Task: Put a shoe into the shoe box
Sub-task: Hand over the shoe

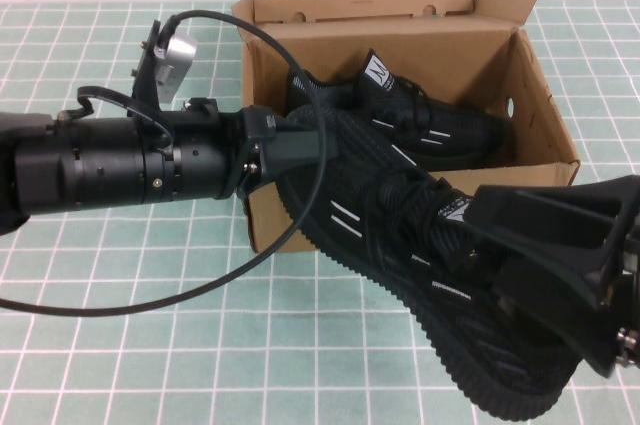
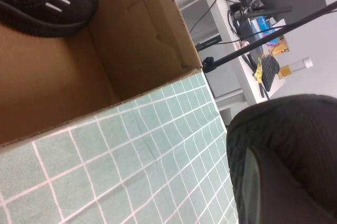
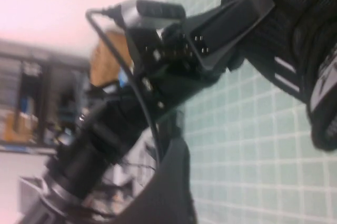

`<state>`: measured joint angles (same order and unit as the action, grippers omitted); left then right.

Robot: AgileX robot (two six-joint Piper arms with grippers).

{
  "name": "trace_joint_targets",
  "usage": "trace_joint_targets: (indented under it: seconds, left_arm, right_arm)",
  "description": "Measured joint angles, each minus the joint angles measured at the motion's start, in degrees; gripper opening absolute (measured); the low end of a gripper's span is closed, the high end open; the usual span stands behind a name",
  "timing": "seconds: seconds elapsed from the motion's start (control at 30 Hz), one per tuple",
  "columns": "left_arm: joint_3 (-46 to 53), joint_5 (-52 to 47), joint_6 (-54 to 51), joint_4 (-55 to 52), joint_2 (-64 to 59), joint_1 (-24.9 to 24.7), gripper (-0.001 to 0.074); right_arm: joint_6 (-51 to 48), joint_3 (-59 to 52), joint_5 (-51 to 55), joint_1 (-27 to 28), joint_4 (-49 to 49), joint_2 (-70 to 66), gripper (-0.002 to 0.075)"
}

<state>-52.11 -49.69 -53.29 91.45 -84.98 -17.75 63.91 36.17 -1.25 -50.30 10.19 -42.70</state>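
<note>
The brown shoe box (image 1: 400, 40) stands open at the back of the table, with one black sneaker (image 1: 440, 115) lying inside. The second black shoe (image 1: 400, 235) slants over the box's front wall, toe towards the box and heel towards the near right. My left gripper (image 1: 300, 145) is shut on its toe. In the left wrist view a finger (image 2: 251, 187) presses the shoe's knit (image 2: 295, 124), with the box (image 2: 137, 39) beyond. My right gripper (image 1: 505, 245) is at the heel. In the right wrist view one of its fingers (image 3: 168, 182) stands apart from the shoe (image 3: 295, 34), so it looks open.
The green checked tablecloth (image 1: 200, 365) covers the table around the box. The left arm's black cable (image 1: 150, 307) loops over the near left. The box's flap lid (image 1: 360, 3) stands up at the back. A desk with monitors (image 2: 263, 8) lies beyond the table.
</note>
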Motion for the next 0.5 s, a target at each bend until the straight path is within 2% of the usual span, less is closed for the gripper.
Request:
trace_joint_targets:
  seconds: [0.17,0.5]
  left_arm:
    - [0.0,0.0,0.0,0.0,0.0,0.0,0.0108]
    - [0.0,0.5,-0.4,0.0,0.0,0.0,0.0108]
  right_arm:
    - [-0.3,-2.9,-9.0,0.1,1.7,-0.4,0.0693]
    - [-1.5,-3.1,-14.4,0.1,7.5,-9.3,0.0693]
